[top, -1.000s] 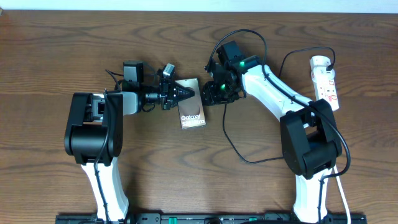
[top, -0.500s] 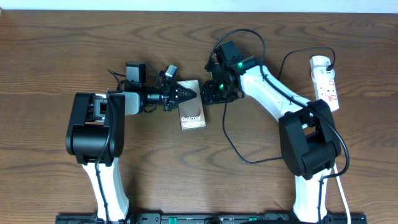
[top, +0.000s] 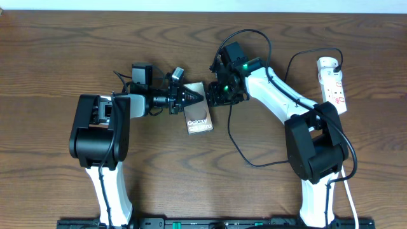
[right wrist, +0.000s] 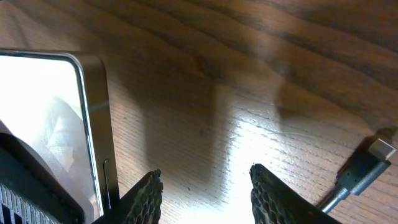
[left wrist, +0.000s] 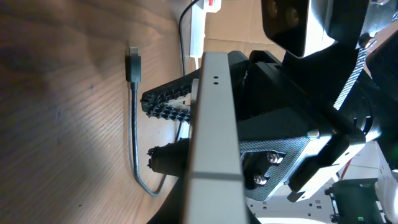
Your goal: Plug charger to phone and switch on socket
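The phone (top: 198, 121) is a silvery-grey slab with "Galaxy" lettering at the table's middle. My left gripper (top: 198, 98) reaches in from the left and is shut on its upper part. In the left wrist view I see the phone (left wrist: 214, 124) edge-on, slightly off the wood. My right gripper (top: 215, 97) hovers just right of the phone (right wrist: 56, 112); this gripper (right wrist: 205, 177) is open with only bare wood between its fingers. The charger's connector tip (right wrist: 372, 163) lies on the table to its right, also seen as the charger tip (left wrist: 132, 65). Its black cable (top: 238, 149) loops toward me.
The socket (top: 332, 83), a white power strip with red switches, lies at the far right toward the back. A black lead arcs from its top end. Both arm bases stand near the front edge.
My left gripper and the phone have shifted slightly to the right, closer to the right gripper. The right gripper has stayed nearly still and just as open.
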